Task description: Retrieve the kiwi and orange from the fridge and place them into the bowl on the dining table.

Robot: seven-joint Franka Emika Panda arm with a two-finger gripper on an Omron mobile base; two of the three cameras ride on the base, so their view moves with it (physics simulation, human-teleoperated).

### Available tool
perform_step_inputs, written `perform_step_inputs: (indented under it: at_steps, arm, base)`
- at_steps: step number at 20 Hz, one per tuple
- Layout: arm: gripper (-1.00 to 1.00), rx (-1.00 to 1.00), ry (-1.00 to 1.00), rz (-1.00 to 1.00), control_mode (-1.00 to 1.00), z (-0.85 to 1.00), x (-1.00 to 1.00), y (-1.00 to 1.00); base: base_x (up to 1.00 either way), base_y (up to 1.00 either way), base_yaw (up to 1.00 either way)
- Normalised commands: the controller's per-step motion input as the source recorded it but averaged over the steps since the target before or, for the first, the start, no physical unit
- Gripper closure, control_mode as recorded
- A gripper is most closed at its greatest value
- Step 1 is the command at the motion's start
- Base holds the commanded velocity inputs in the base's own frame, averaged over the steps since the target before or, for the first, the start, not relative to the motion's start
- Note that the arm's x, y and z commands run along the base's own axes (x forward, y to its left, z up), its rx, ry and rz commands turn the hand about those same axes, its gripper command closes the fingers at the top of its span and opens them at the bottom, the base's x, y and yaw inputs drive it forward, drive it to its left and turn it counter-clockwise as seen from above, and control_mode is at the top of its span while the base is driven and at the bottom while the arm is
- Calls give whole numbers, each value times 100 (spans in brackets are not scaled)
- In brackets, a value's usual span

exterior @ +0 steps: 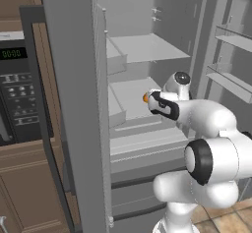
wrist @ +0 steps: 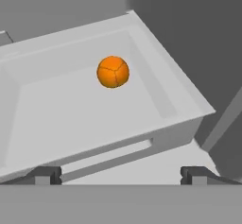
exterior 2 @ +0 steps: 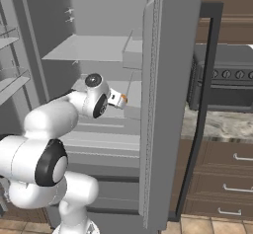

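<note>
The fridge (exterior: pixel 74 104) stands open, its pale grey shelves bare. My arm reaches inside at mid height. The orange (wrist: pixel 113 71) lies in a shallow pale grey shelf tray (wrist: pixel 156 105), a little ahead of my gripper (wrist: pixel 122 176). The gripper is open, its fingertips (wrist: pixel 47 175) wide apart and holding nothing. From the base, the orange (exterior: pixel 145 98) peeks out just past the hand as a small sliver. From the other side the orange (exterior 2: pixel 124 98) sits right at the hand's tip. The kiwi, the bowl and the dining table are out of view.
A black microwave (exterior: pixel 15 89) sits in brown cabinets left of the fridge door. The other open door (exterior 2: pixel 173 80) stands close on my right, with a stove (exterior 2: pixel 227 85), stone counter (exterior 2: pixel 217 124) and drawers (exterior 2: pixel 222 178) beyond. Door racks (exterior: pixel 231 79) jut out beside the arm.
</note>
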Motion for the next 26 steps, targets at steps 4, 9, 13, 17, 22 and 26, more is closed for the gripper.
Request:
perform_step_inputs:
  at_steps: [4,9,13,17,22,26]
  arm:
    - [-100,0,0,-1,-100,-6,32,-2]
    - [-100,0,0,0,-100,0,21,0]
    - [-100,0,0,0,-100,0,22,0]
    - [-100,0,0,0,-100,0,19,-4]
    - [-100,0,0,0,-100,-2,18,-4]
    - [-100,0,0,0,-100,-12,23,-2]
  base:
    - [0,0,0]
    - [0,0,0]
    - [0,0,0]
    - [0,0,0]
    - [0,0,0]
    - [0,0,0]
